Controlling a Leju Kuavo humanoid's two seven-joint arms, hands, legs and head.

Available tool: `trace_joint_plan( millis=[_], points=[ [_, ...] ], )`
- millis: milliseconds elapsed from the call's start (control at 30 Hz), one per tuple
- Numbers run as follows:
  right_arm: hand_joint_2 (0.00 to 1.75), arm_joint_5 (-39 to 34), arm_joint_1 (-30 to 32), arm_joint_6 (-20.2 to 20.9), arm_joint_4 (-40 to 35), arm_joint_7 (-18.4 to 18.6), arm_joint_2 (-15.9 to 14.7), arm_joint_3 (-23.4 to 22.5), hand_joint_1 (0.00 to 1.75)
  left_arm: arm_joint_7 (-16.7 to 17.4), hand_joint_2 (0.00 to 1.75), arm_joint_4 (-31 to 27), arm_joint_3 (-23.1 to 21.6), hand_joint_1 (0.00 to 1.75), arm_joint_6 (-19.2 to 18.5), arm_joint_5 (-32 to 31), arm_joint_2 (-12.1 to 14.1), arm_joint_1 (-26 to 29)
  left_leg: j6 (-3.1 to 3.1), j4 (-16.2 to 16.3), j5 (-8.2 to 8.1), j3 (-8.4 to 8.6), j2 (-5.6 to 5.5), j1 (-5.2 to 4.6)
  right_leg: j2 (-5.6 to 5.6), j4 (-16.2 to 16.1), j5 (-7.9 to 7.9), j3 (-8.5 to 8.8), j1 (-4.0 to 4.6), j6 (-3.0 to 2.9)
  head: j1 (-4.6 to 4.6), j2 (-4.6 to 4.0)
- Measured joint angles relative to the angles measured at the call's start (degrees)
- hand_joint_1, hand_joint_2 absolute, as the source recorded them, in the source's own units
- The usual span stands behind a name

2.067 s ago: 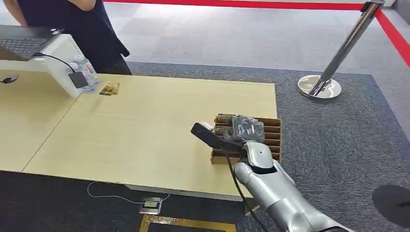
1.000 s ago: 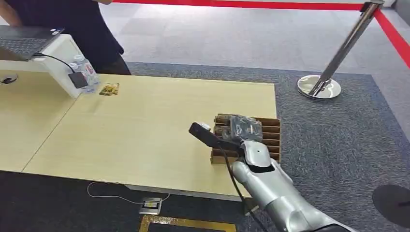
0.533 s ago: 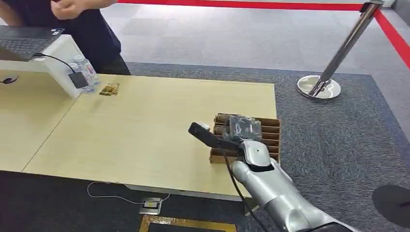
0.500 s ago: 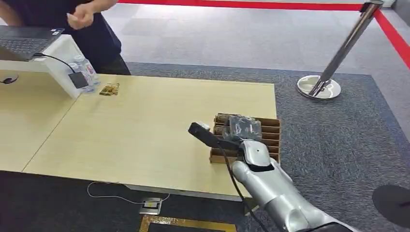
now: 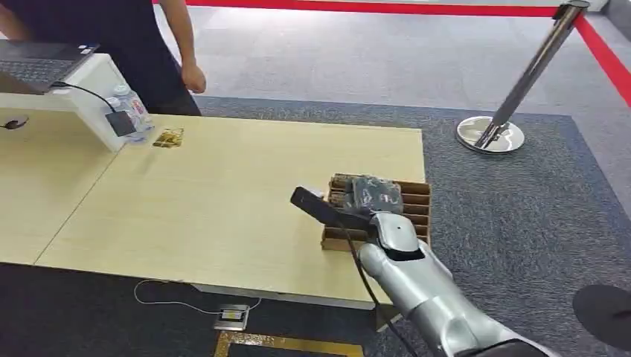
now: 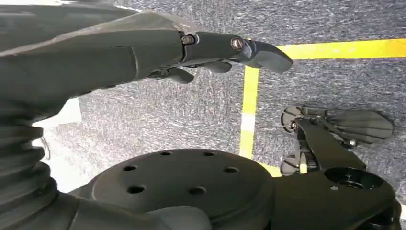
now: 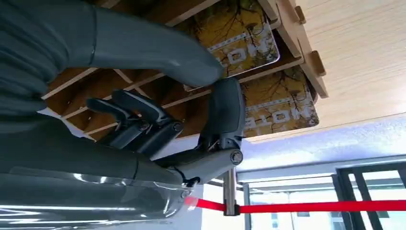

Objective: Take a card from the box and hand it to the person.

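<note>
A slotted wooden box [image 5: 415, 211] sits at the table's near right corner, with yellow printed cards [image 7: 280, 108] standing in its slots. My right hand [image 5: 377, 195] is over the box's far end. In the right wrist view my right hand [image 7: 210, 91] pinches the edge of one yellow card [image 7: 242, 40] between its thumb and a dark finger, and the other fingers curl below. My left hand [image 6: 225, 48] hangs over the grey carpet, fingers apart and holding nothing. The person [image 5: 111, 30] stands at the table's far left, one hand [image 5: 195, 77] lowered at their side.
A laptop [image 5: 37, 63] sits on a white stand at the far left, with bottles [image 5: 131, 108] and a small yellow stack [image 5: 169, 137] beside it. A chrome stanchion [image 5: 491, 134] stands right of the table [image 5: 223, 201]. A cabled device [image 5: 232, 316] lies on the floor.
The person's raised hand has dropped to their side. My right hand has stayed on the box, which has shifted slightly left.
</note>
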Motion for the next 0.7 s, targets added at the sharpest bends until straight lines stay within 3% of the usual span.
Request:
trace_joint_plan(
  millis=[700],
  points=[
    [1.75, 0.0, 0.9, 0.8, -3.9, -1.5, 0.0, -0.1, 1.75, -0.2, 1.75, 0.0, 0.0, 0.0, -0.1, 0.6, 0.0, 0.1, 0.0, 0.0, 0.0, -0.07, 0.0, 0.01, 0.0, 0.0, 0.0, -0.04, 0.0, 0.0, 0.02, 0.0]
  ],
)
